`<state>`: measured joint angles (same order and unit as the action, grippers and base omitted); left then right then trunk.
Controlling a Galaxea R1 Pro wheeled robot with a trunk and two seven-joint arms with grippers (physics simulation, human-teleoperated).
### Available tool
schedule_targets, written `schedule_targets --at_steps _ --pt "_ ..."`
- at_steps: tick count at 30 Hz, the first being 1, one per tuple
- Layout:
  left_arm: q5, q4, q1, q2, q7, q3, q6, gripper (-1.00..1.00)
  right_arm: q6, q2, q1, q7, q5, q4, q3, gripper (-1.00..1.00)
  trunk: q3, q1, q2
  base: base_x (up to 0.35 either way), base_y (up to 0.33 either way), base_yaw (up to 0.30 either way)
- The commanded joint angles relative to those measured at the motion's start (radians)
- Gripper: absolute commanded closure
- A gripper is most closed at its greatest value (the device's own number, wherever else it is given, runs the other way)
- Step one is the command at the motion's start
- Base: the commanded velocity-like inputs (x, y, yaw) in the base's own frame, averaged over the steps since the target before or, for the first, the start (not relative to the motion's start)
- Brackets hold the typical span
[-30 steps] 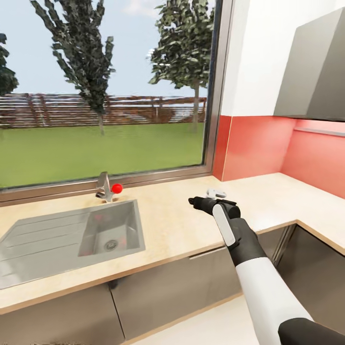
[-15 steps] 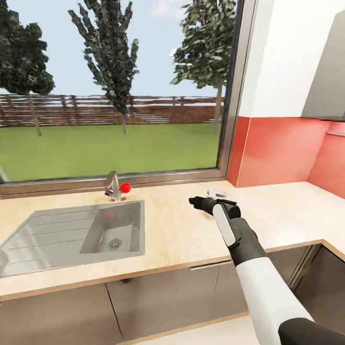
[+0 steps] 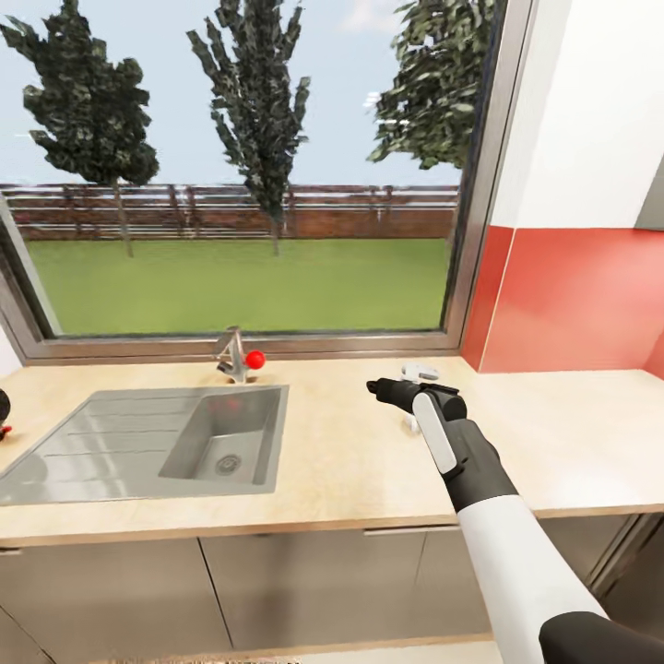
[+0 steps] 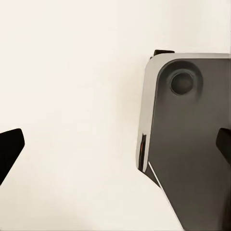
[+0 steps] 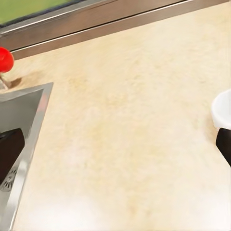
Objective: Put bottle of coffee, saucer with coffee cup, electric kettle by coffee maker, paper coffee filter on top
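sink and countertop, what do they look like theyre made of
The sink looks like brushed stainless steel: grey, a dull sheen, and pressed ridges on its drainboard. The countertop looks like light beige wood-grain laminate or sealed wood, matte with faint mottled streaks; the render leaves open which.

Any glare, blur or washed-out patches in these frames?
Head view: sharp, soft daylight, sink shows a red reflection of the tap knob. Left wrist view: pale, nearly featureless background. Right wrist view: countertop texture soft, bright patch near the lower edge.
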<state>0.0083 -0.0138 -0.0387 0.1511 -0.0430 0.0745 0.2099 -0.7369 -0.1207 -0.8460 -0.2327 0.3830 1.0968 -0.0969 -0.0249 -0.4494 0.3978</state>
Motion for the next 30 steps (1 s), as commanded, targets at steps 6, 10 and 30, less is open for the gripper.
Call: schedule_targets --at_steps 6,10,30 --pt "0.001 -0.002 -0.001 -0.001 -0.005 0.007 0.003 -1.00 -0.003 0.000 -0.001 -0.010 0.011 0.003 -0.001 -1.00 -0.002 -0.001 0.002 0.000 -0.273 0.279" --pt "0.001 -0.002 -0.001 -0.001 -0.004 0.007 0.003 -1.00 -0.002 0.001 -0.001 -0.010 0.011 0.003 -0.001 -1.00 -0.002 -0.001 0.002 0.000 -0.273 0.280" --pt "0.000 -0.002 -0.001 0.003 -0.005 0.005 0.003 -1.00 0.010 0.102 -0.001 -0.017 0.003 -0.093 0.003 -1.00 -0.002 -0.001 0.002 0.125 -0.248 0.009"
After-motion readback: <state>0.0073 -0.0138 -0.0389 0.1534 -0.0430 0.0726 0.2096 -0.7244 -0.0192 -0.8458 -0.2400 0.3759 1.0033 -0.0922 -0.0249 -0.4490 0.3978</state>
